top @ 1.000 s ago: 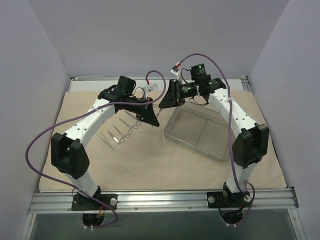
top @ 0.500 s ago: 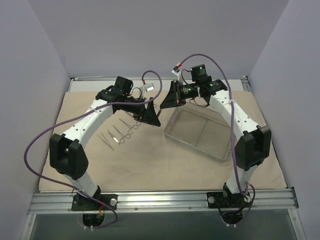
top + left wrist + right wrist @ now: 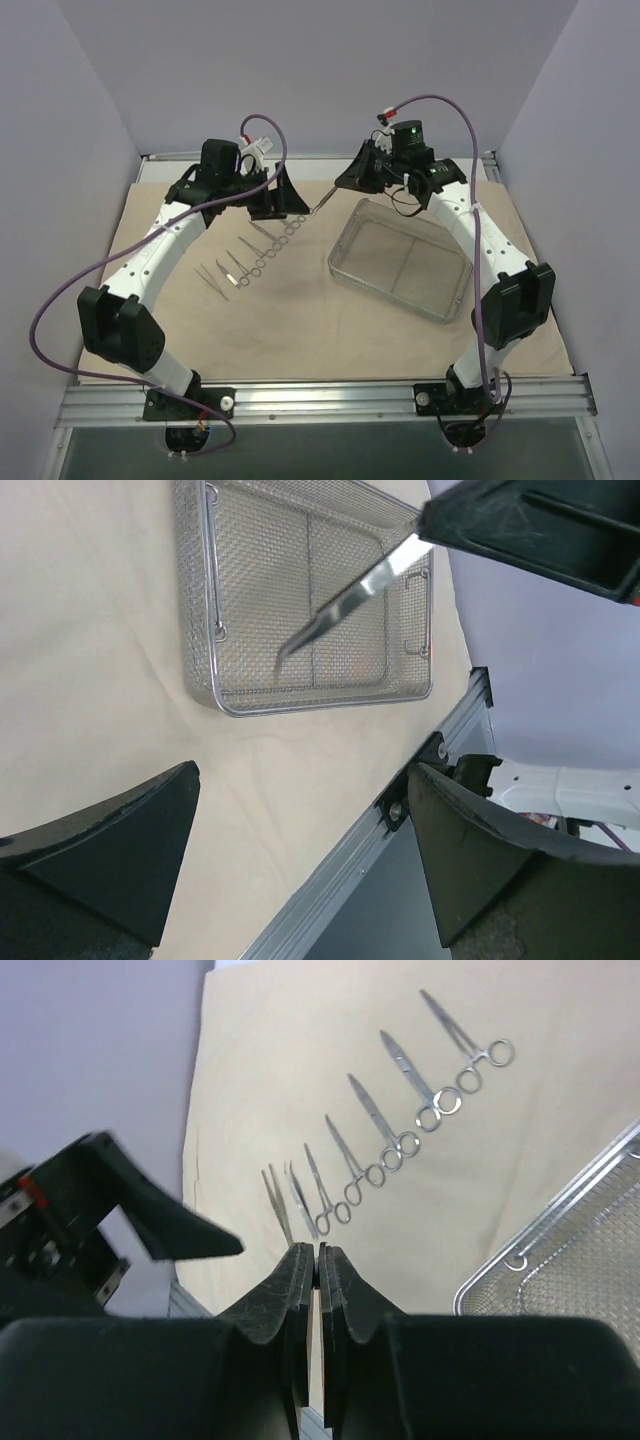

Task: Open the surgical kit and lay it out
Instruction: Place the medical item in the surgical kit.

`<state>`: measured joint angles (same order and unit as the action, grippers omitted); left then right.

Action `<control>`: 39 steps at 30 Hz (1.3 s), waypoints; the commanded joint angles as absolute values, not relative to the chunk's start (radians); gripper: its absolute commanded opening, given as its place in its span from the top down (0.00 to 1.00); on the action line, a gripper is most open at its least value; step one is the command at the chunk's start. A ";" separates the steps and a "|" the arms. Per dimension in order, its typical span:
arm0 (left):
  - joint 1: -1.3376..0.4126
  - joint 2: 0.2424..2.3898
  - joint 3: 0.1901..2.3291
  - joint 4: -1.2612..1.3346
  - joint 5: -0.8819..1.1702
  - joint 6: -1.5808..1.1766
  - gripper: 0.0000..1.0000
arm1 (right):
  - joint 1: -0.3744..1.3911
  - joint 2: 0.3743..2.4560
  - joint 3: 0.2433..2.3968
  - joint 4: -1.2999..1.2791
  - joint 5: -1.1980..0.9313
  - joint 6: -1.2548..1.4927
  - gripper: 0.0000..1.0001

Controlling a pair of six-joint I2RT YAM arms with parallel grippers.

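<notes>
The beige cloth wrap (image 3: pixel 300 325) lies spread flat over the table. A row of steel scissors and forceps (image 3: pixel 255 258) (image 3: pixel 380 1125) lies on it left of centre. Right of centre stands the silver wire-mesh tray (image 3: pixel 385 293) (image 3: pixel 320 702), with nothing showing in it. My right gripper (image 3: pixel 348 180) (image 3: pixel 318 1248) hangs above the tray's far left corner, shut on a thin bent-tipped forceps (image 3: pixel 322 207) (image 3: pixel 350 595) that slants down to the left. My left gripper (image 3: pixel 285 200) (image 3: pixel 305 775) is open and holds nothing, just left of that forceps' tip, above the far end of the row.
A metal rail (image 3: pixel 320 400) runs along the near edge by both arm bases. Purple cables (image 3: pixel 60 300) loop off the arms. Grey walls close in the table on the left, right and back. The right arm's elbow (image 3: pixel 510 300) stands beside the tray's right end.
My left gripper has opened and drawn back to the far left. My right gripper has shut on the forceps and moved up and back with it.
</notes>
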<state>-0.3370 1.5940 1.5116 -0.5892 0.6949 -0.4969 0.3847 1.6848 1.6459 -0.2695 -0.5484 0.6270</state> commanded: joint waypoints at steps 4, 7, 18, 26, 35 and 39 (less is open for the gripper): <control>-0.396 1.486 1.617 -0.603 0.417 -0.720 0.06 | 0.380 1.556 1.597 -0.255 -0.276 0.808 1.00; -0.416 1.482 1.605 -0.513 0.425 -0.942 0.06 | 0.383 1.447 1.455 -0.065 -0.190 0.905 1.00; -0.560 1.443 1.497 -0.213 0.168 -1.635 0.02 | 0.475 1.368 1.407 0.115 0.090 0.940 1.00; -0.643 1.519 1.514 -0.098 0.051 -1.865 0.09 | 0.541 1.307 1.341 0.164 0.167 0.927 1.00; -0.658 1.522 1.462 -0.078 0.000 -1.963 0.15 | 0.558 1.267 1.318 0.180 0.195 0.936 1.00; -0.658 1.540 1.443 -0.034 -0.044 -1.997 0.21 | 0.574 1.266 1.312 0.173 0.204 0.933 1.00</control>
